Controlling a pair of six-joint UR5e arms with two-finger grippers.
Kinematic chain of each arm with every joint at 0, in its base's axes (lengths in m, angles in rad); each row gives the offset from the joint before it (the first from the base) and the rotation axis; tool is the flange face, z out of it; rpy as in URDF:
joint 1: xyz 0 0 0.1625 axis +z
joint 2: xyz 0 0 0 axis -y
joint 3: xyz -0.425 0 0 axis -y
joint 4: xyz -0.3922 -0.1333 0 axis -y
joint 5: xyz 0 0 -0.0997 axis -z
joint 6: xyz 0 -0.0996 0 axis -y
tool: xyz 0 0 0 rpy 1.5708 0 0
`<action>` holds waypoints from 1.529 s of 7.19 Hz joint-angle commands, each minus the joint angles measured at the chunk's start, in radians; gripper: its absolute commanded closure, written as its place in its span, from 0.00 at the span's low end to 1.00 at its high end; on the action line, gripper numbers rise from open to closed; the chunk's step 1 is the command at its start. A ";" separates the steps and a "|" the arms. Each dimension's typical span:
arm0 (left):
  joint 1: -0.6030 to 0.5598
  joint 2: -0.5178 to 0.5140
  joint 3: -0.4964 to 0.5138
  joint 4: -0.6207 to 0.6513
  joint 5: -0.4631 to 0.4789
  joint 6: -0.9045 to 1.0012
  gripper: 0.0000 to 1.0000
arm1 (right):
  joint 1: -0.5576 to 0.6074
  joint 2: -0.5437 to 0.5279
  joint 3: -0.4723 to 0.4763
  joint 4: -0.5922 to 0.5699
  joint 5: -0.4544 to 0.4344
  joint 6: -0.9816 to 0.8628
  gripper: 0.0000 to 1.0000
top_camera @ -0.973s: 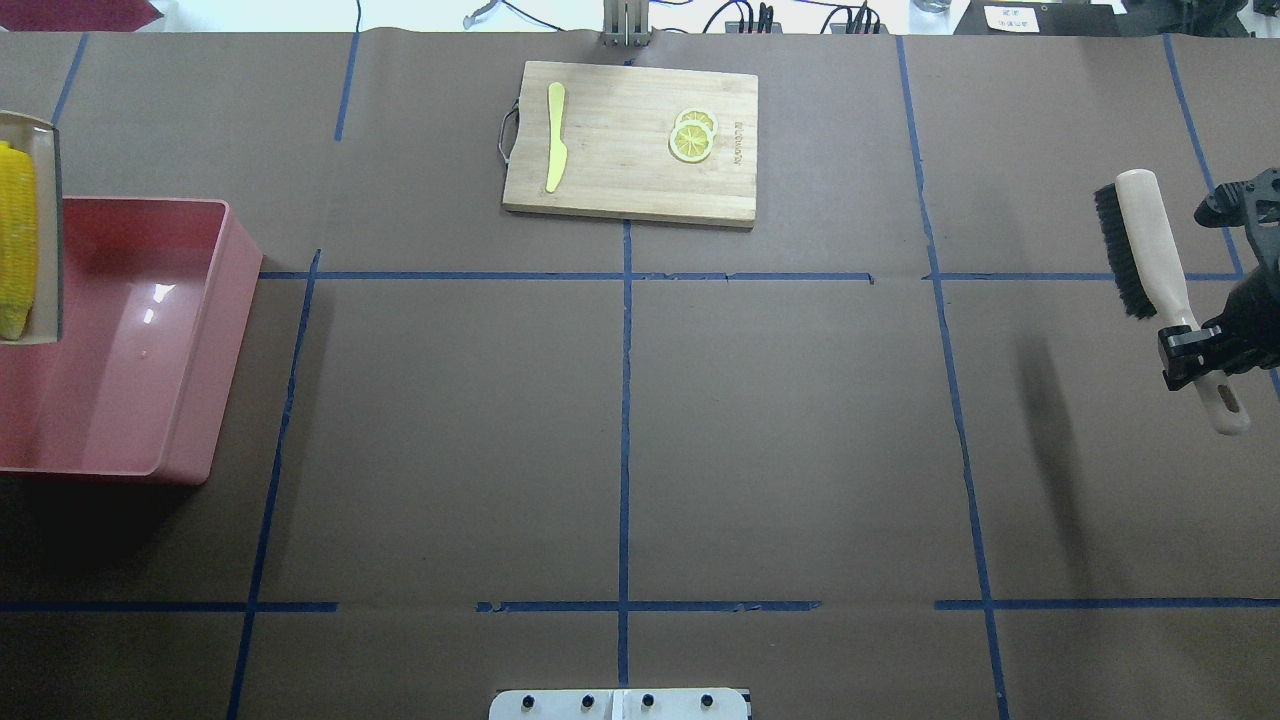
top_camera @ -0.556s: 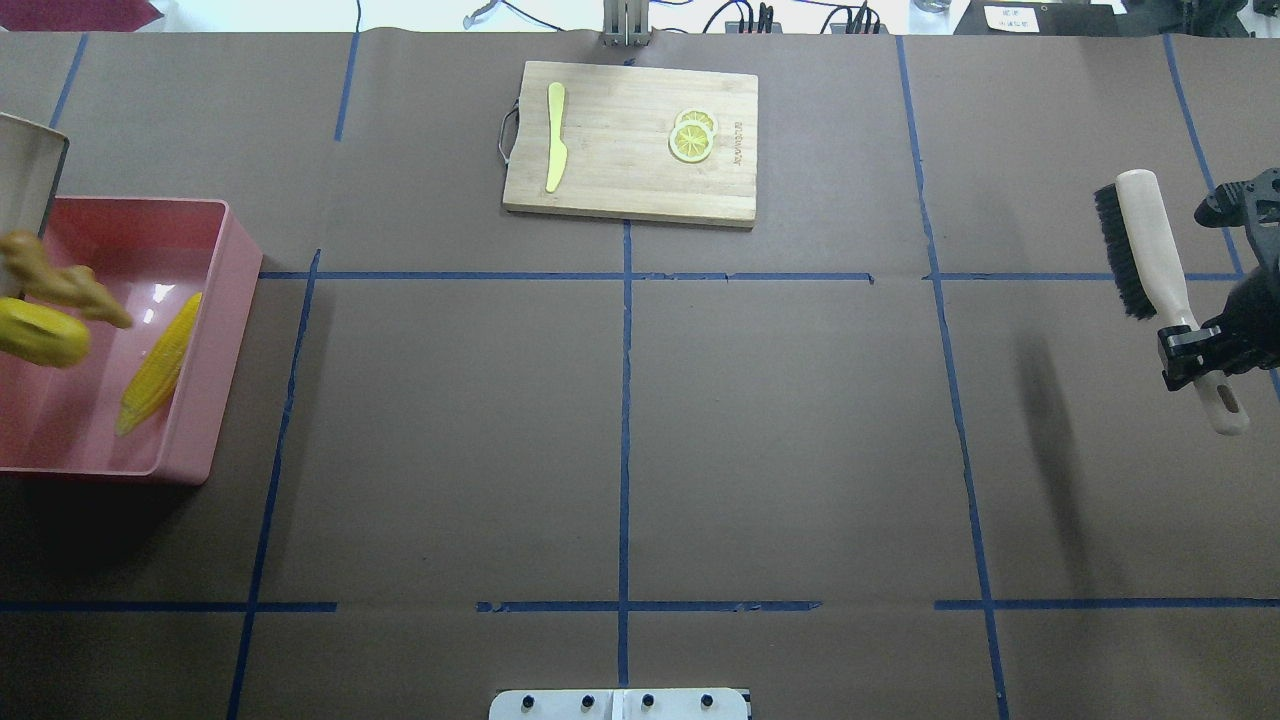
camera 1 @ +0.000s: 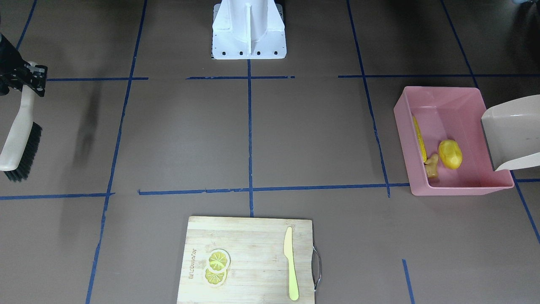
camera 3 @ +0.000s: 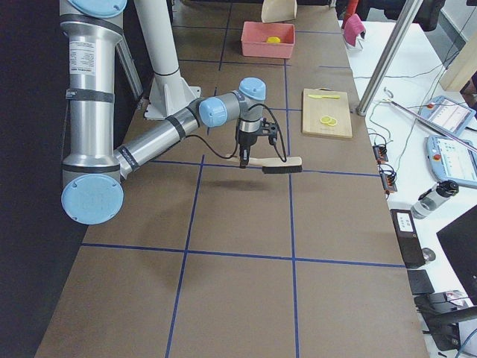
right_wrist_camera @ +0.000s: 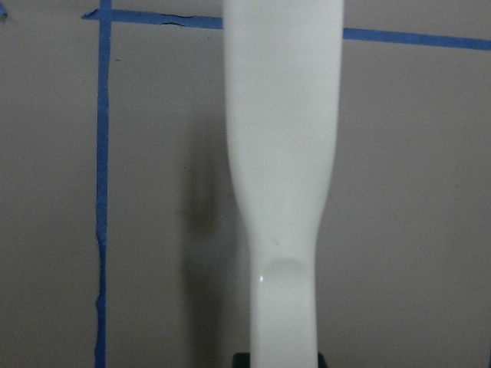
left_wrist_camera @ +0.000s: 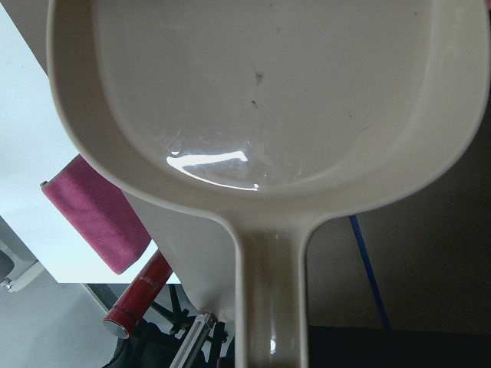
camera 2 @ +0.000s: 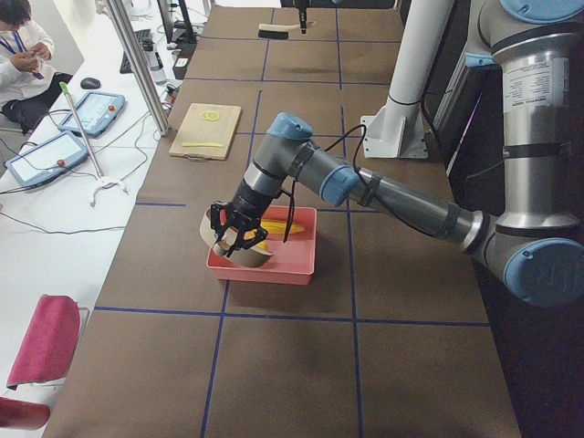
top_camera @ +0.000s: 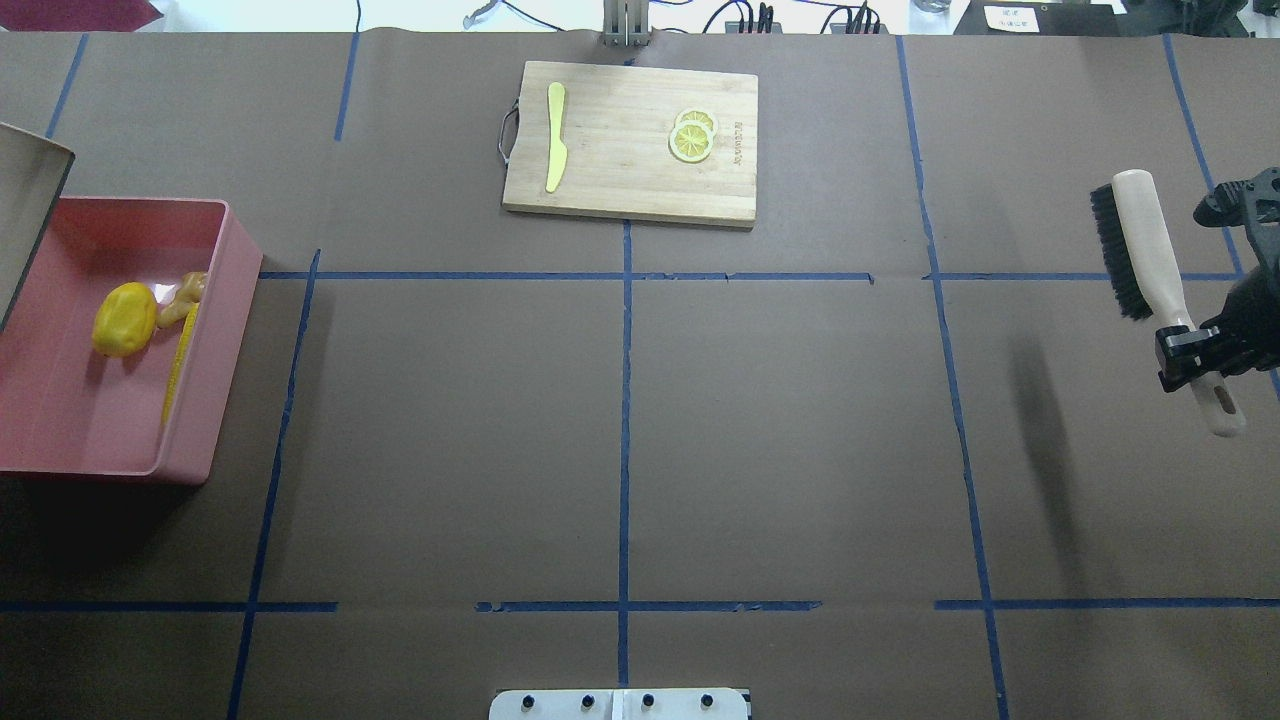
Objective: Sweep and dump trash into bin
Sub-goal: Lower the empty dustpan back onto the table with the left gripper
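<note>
Overhead exterior: right tool (top_camera: 1195,352) clamped on hand brush (top_camera: 1145,245), well apart from the rest. Left tool (camera 2: 230,234) at dustpan (camera 1: 512,133) handle; cannot tell the grip. Below and inward of the tilted dustpan, inside pink bin (top_camera: 232,350): potato (top_camera: 125,318), ginger root (top_camera: 185,295), corn cob (top_camera: 178,365) with long axis along the inner wall. Left arm nearer. Only in left wrist view: dustpan empty.

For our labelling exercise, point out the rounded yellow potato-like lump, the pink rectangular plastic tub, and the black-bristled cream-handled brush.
rounded yellow potato-like lump (top_camera: 125,319): overhead view, its middle.
pink rectangular plastic tub (top_camera: 80,415): overhead view, bare floor.
black-bristled cream-handled brush (top_camera: 1147,235): overhead view, cream back.
</note>
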 commanded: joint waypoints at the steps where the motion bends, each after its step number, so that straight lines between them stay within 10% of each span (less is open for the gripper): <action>1: 0.001 -0.011 -0.005 0.056 -0.245 -0.235 0.90 | 0.001 -0.028 0.033 0.001 0.002 -0.009 0.98; 3: 0.001 -0.094 -0.015 0.055 -0.486 -0.537 0.90 | 0.003 -0.036 0.041 0.001 0.001 -0.014 0.98; 11: 0.647 -0.416 0.052 0.270 -0.274 -0.754 0.84 | 0.001 -0.033 0.036 0.026 -0.007 0.001 0.98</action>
